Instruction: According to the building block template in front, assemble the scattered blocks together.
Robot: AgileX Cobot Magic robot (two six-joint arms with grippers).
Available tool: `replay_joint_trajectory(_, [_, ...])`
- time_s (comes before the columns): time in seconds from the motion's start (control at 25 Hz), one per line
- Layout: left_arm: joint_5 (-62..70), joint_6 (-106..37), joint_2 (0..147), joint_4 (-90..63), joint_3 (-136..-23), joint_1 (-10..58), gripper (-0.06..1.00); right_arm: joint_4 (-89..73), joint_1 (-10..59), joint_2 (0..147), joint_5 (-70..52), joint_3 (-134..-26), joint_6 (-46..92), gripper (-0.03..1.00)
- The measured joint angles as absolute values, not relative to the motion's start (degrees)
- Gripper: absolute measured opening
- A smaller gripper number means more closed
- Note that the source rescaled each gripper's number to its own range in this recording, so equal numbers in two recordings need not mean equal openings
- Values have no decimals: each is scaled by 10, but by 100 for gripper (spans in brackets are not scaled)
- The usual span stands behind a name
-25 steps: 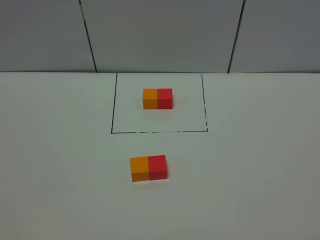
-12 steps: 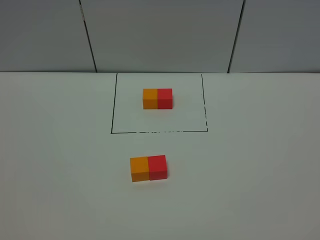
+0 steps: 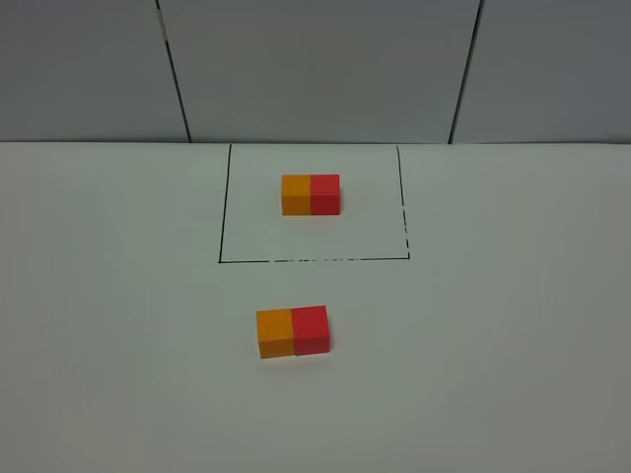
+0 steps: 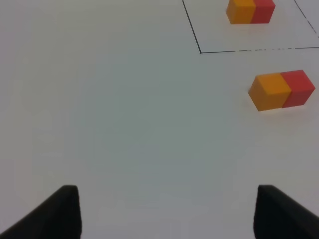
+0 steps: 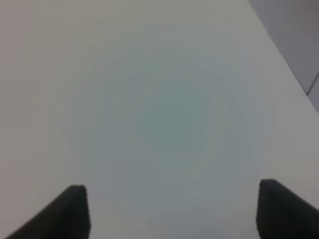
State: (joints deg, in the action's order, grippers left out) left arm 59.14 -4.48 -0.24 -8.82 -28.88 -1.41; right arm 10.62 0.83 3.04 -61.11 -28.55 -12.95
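Note:
The template (image 3: 311,194), an orange cube joined to a red cube, sits inside a thin black drawn rectangle (image 3: 221,227) at the back of the table; it also shows in the left wrist view (image 4: 250,11). In front of the rectangle the loose orange cube (image 3: 275,334) and the loose red cube (image 3: 311,329) lie touching side by side, orange on the left; both show in the left wrist view, orange (image 4: 269,91) and red (image 4: 298,88). My left gripper (image 4: 168,211) is open and empty, well away from them. My right gripper (image 5: 172,209) is open and empty over bare table.
The white table (image 3: 493,345) ends at a grey panelled wall (image 3: 315,69) behind the rectangle. Neither arm shows in the high view. The right wrist view shows the wall's edge (image 5: 299,45) at one corner.

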Motion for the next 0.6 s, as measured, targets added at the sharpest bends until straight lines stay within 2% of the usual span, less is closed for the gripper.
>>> replay_joint_trajectory(0.6, [591,-45,-2,-88,-289,-14,58,108,8,30,-609,-285,-131,43])
